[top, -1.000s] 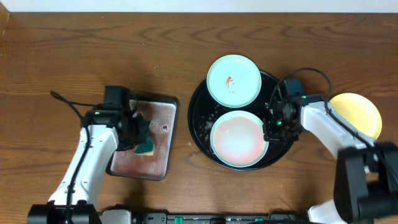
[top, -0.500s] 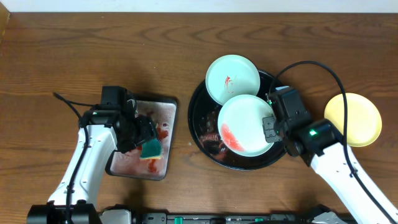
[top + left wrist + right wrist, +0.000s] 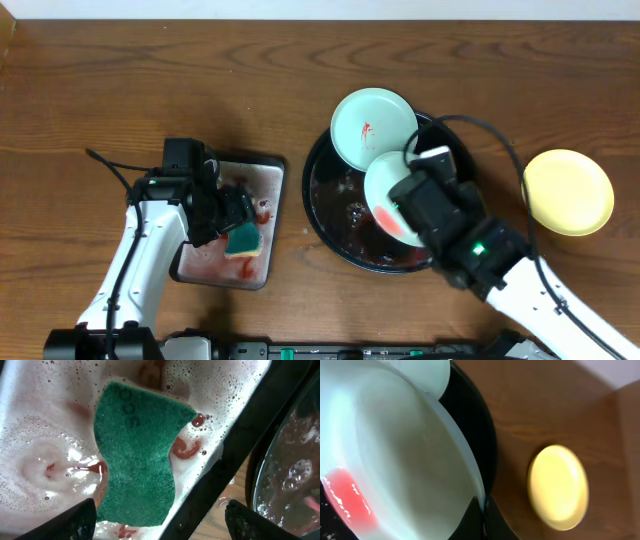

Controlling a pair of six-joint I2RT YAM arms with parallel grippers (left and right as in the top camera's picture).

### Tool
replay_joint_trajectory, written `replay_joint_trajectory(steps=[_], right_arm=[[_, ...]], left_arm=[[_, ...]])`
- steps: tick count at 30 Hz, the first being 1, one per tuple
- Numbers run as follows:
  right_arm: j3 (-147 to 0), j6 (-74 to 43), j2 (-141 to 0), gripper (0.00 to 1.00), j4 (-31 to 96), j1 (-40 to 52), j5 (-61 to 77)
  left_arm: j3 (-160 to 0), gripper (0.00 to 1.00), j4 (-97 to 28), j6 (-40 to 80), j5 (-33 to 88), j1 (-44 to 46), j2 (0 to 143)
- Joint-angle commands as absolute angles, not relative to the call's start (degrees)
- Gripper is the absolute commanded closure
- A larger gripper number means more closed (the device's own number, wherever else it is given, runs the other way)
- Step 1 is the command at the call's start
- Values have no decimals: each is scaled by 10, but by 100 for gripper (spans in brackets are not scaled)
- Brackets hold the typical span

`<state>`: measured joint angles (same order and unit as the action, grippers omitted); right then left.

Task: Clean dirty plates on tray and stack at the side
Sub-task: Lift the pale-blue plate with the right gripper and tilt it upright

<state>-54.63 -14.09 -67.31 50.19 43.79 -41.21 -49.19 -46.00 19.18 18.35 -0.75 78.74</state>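
R end effector (image 3: 481,509) clamps mint plate (image 3: 395,445) over tray (image 3: 318,215).
Only L wrist cam shows L end effector (image 3: 160,522) apart above sponge (image 3: 137,455); R arm swung over tray since 0.5 s ago.

My left arm (image 3: 140,260) reaches forward from the near edge with the elbow bent. The left claw (image 3: 160,510) points down, its fingers (image 3: 80,520) spread wide and gripping nothing. My right arm (image 3: 520,285) runs diagonally inward, lifted high under the overhead camera. The right claw (image 3: 481,510) is pinched tight on the rim of a pale plate (image 3: 395,460), which it holds tilted.
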Motion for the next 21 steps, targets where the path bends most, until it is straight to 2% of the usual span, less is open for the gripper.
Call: replay_joint_trajectory(steps=[1,9,21], right_arm=[[-549,-146,-666,99,505,491,-529],[-549,-74,-666,99,505,584,-603],[-549,-50,-666,99,502,623,-641]], left_arm=[[-496,17,-459,185,188,-11,781],[-496,17,-459,185,188,-11,781],[-496,16,-459,185,188,-11,781]])
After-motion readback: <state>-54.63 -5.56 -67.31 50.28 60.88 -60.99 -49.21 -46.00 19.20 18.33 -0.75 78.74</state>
